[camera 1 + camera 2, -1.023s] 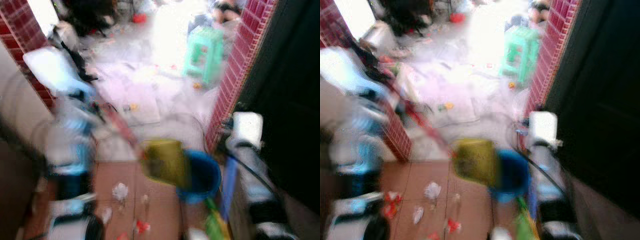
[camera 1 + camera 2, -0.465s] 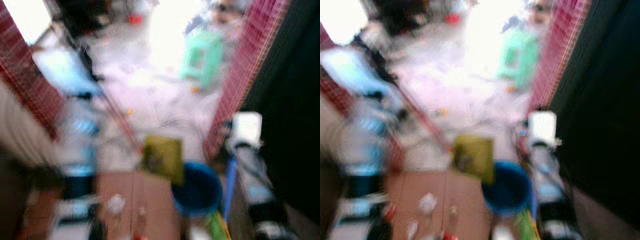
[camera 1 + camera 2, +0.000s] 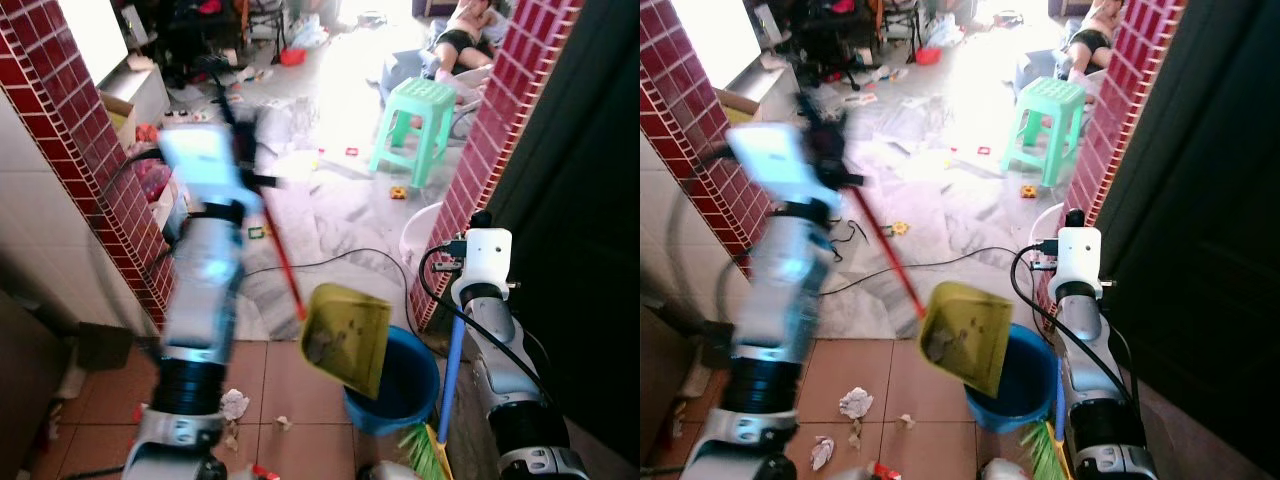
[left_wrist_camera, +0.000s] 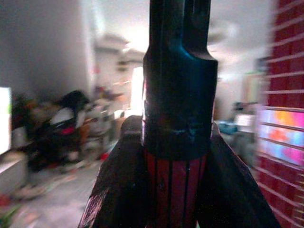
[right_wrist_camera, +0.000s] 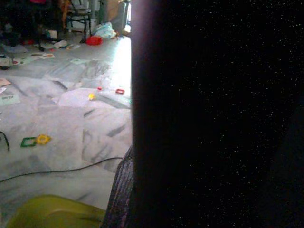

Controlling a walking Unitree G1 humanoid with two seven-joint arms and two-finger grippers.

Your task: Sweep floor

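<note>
The dustpan (image 3: 347,337) is yellow-green, with a long red handle (image 3: 283,268) that ends in a black cap. Its pan is tipped, with dirt smudges inside, and hangs just above the rim of a blue bucket (image 3: 405,385) on the terracotta tile floor (image 3: 290,385).

My left gripper (image 4: 176,190) is raised in front of me and closes on the top of that red handle; in the left wrist view my black fingers (image 4: 114,190) press against both sides of the red shaft just below the black cap. My left arm is blurred in the head views.

My right arm (image 3: 492,330) hangs at my right side beside the red brick pillar (image 3: 480,150). A blue broom pole (image 3: 452,360) runs down alongside it to green bristles (image 3: 428,452) near the bucket. I cannot tell whether my right gripper is open or closed; its wrist view is mostly dark.

Crumpled white paper scraps (image 3: 854,402) and small red bits lie on the tiles by my left side. A black cable (image 3: 940,266) snakes across the marble floor beyond. A green plastic stool (image 3: 421,118) stands farther off in the bright room, with small toy pieces scattered around it. A person (image 3: 465,25) lies on a grey couch at the far end. Another red brick wall (image 3: 70,140) stands on my left.
</note>
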